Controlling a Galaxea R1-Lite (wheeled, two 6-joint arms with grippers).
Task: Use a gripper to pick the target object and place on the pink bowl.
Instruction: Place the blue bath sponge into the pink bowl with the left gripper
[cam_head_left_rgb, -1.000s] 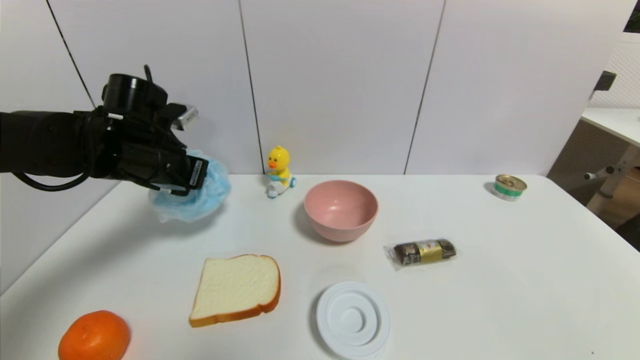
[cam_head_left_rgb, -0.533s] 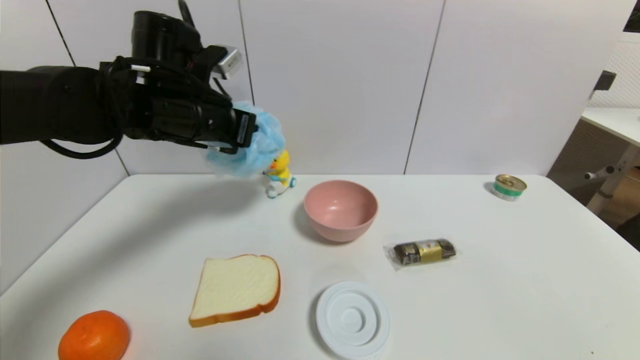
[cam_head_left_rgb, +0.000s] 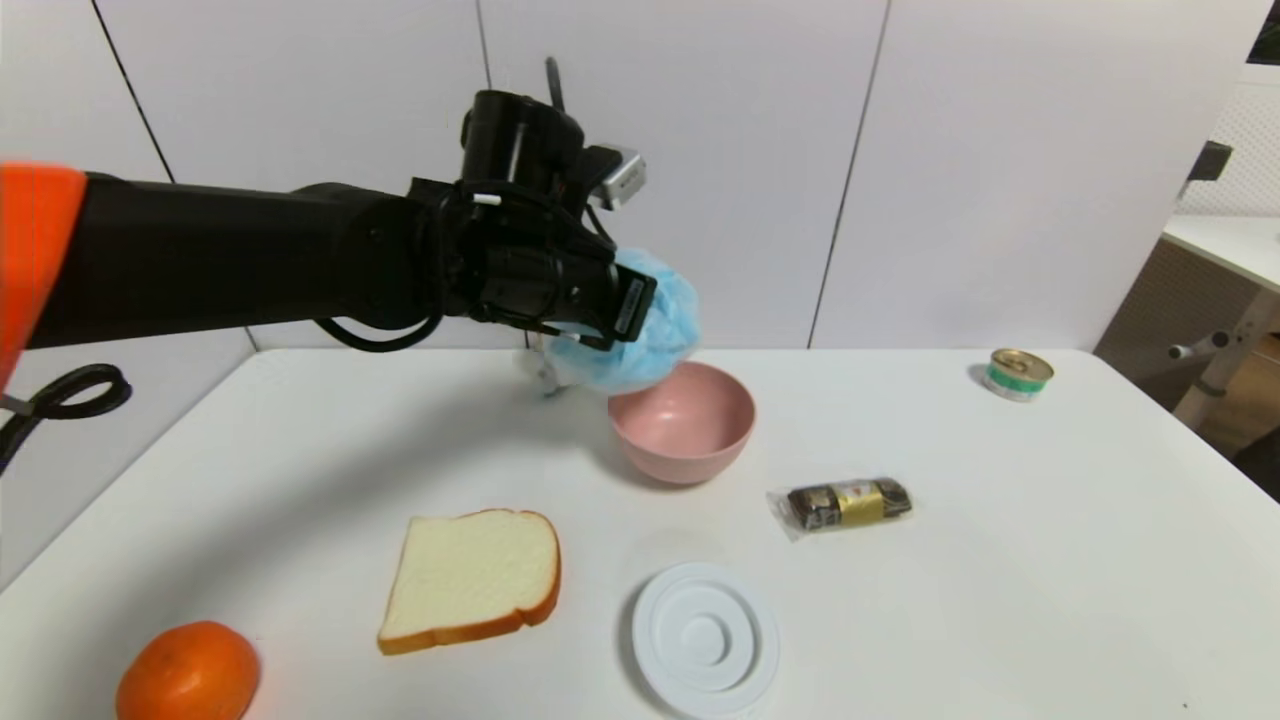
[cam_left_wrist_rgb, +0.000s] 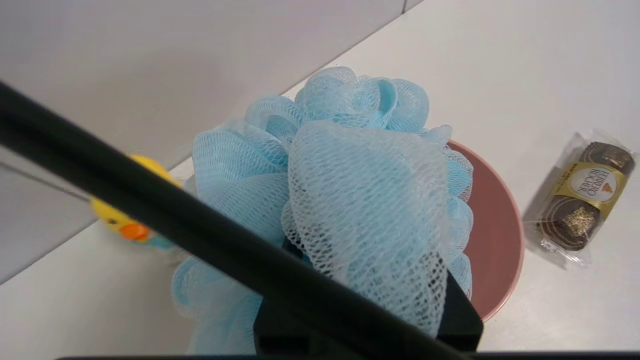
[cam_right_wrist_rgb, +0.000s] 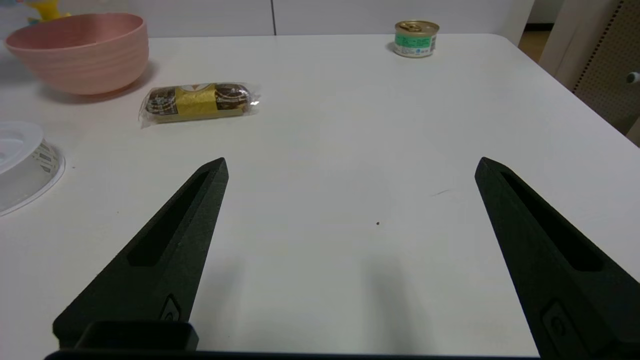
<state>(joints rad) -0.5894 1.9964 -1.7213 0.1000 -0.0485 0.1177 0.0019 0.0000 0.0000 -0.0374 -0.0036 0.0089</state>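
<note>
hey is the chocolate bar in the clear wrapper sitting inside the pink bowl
No, the wrapped chocolate bar lies on the white table, apart from the pink bowl.

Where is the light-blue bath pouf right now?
In the head view, the pouf is held in the left gripper, left of centre, overlapping the pink bowl's far-left rim and partly covering the toy duck.

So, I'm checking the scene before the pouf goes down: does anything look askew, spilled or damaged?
Nothing stands out: the pink bowl is upright, the bread slice lies flat, and the left gripper holds the blue pouf near the bowl, with no spill visible.
</note>
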